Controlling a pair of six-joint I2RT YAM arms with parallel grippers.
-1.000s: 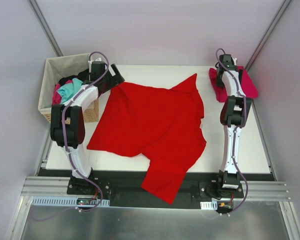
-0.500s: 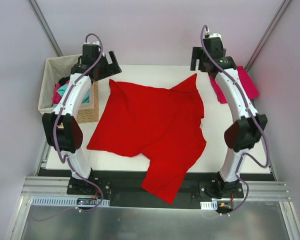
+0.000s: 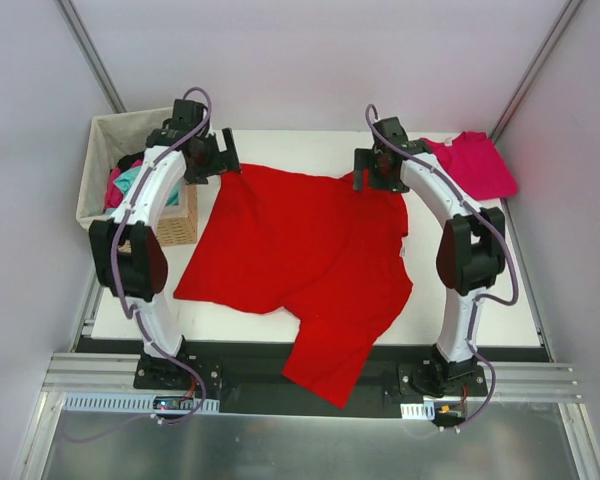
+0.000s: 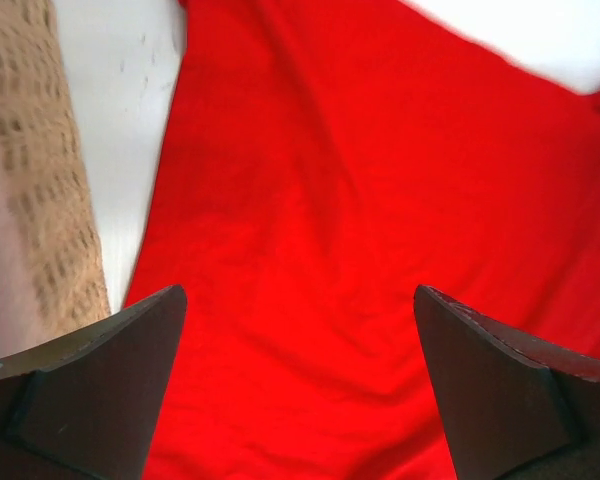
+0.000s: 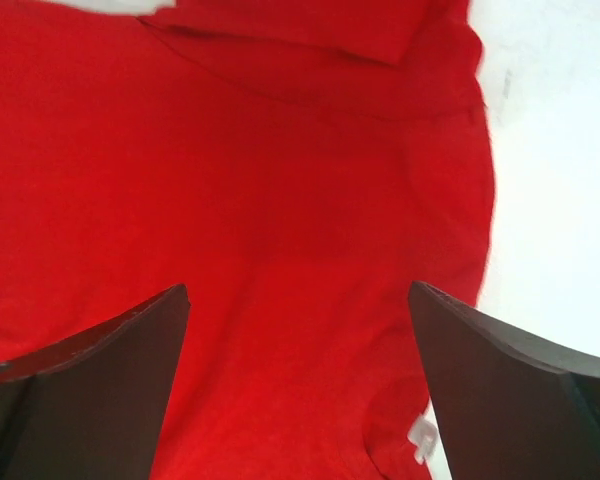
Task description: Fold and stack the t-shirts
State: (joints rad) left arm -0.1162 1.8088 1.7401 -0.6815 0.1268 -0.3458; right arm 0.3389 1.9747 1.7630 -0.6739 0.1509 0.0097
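**White tabletop, red shirt askew, both my grippers open over its top corners**

White tabletop (image 3: 480, 290) fills the middle of the overhead view. The red t-shirt (image 3: 300, 250) sprawls across it at a slant, and its lowest part hangs over the table edge toward the bottom of the frame. The pink t-shirt (image 3: 475, 165) lies in the table's upper right corner, just beside my right arm.

Three things could go wrong, as I judge it. Under my right gripper (image 5: 298, 288) the cloth lies doubled at the top of the wrist view. A pinch there could take two layers and lock a crease into the fold. My left gripper (image 4: 298, 292) hangs over the shirt's upper left corner, close beside the woven basket (image 3: 105, 150). A sideways drift could knock the basket or miss the hem. The overhanging part may also drag the shirt off the table if I lift unevenly.

Both sets of jaws are spread wide and hold nothing. Each hovers over red cloth, and the tips are well clear of it.
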